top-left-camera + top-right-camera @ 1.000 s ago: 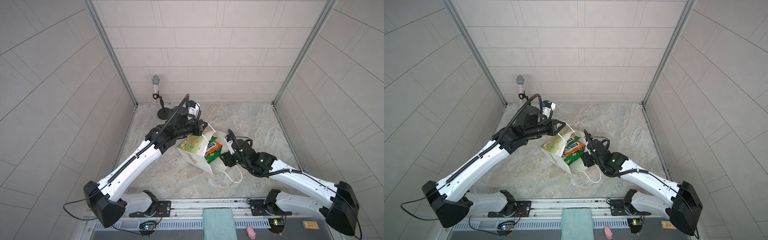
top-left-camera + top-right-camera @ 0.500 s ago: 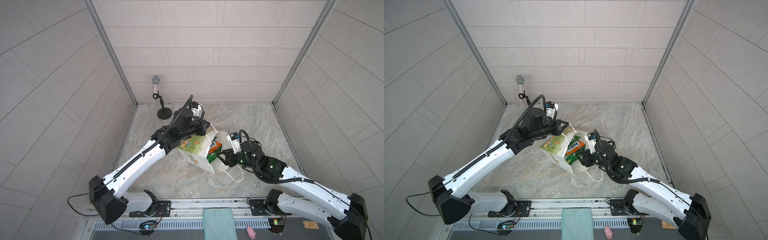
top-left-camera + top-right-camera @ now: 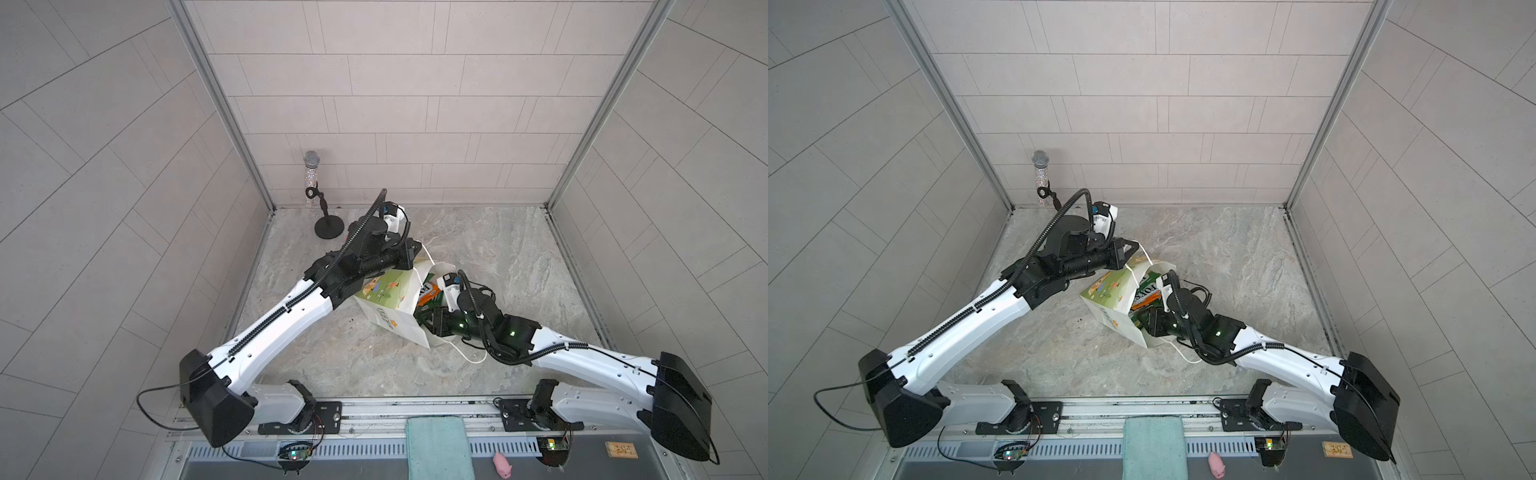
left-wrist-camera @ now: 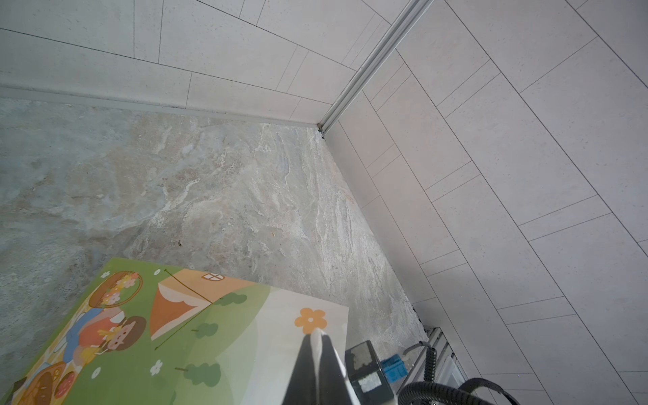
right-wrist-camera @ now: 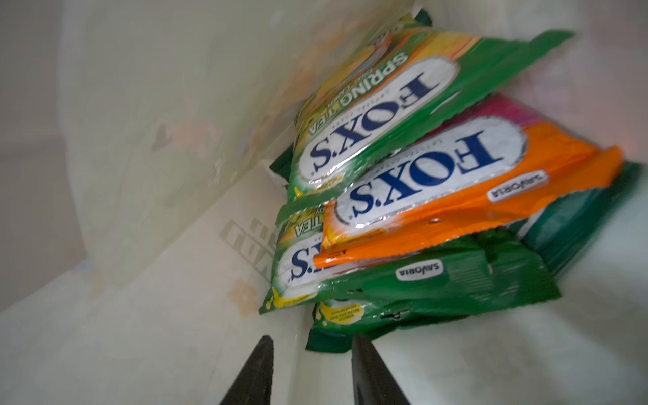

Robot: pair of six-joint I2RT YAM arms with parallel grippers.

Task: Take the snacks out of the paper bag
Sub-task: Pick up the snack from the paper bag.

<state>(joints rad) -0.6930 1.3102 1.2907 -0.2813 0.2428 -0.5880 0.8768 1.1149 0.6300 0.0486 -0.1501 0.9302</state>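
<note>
Reaching into paper bag (image 3: 390, 316), R hand (image 5: 312, 337) half-wide by snacks (image 5: 420, 182); L hand (image 4: 317, 333) pinching it.

Pale grey tiled walls (image 3: 395, 104) close in three sides, meeting at aluminium corner posts (image 3: 224, 116). The tabletop (image 3: 498, 249) is grey-beige marbled stone under soft, even light. A glittery microphone (image 3: 310, 178) on a black stand (image 3: 329, 228) stands in the back left corner. At the front edge a teal cloth (image 3: 438, 449) lies across a slotted metal strip (image 3: 365, 449).
</note>
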